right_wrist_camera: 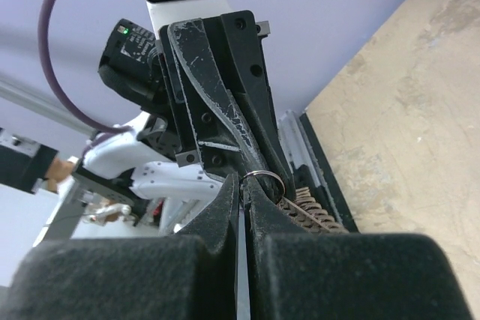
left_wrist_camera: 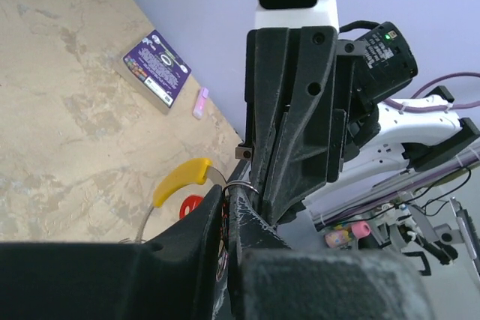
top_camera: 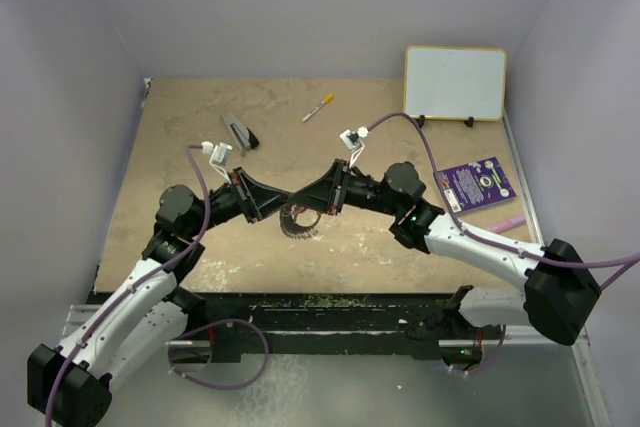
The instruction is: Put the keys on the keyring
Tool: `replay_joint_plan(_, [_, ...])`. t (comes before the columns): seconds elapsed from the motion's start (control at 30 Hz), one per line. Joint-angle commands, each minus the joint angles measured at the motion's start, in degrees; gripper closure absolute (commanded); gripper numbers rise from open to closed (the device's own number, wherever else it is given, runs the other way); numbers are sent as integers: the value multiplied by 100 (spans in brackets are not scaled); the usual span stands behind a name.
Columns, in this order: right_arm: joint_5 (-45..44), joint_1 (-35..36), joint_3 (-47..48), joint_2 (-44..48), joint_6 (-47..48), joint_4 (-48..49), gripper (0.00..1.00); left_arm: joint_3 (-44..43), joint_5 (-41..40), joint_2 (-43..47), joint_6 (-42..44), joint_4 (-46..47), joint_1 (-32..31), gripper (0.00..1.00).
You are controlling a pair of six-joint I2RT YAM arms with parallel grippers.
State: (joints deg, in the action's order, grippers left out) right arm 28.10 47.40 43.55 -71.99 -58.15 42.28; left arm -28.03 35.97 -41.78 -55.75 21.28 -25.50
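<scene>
Both arms are built alike: the left arm and right arm have white shelled links joined by chunky black motor housings. A thick purple cable trails along each. The black wedge-shaped left pincer carries white scratches and small screws, and the right pincer matches it. A green light glows on the right wrist.
</scene>
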Motion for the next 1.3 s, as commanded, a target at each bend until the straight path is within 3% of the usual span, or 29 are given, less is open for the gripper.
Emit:
replay_joint_plan(0.0, [71,-80,-271,-108,-960,1281,100,-384,292,41,568,286,1,87])
replay_joint_plan(0.3, [-150,-112,-803,-477,-2126,2905,100,-707,558,-30,1307,50,-4,72])
replay_joint_plan(0.63, [-375,-150,-918,-200,-2196,2834,100,-1197,640,-22,2106,-548,1,46])
replay_joint_plan(1.0, [-1019,-178,-1223,433,-2194,2520,100,-1758,348,84,3172,-1213,12,43])
replay_joint_plan(1.27, [-2441,-174,-1415,1066,-2358,2147,100,-1993,230,-31,4962,-1485,9,43])
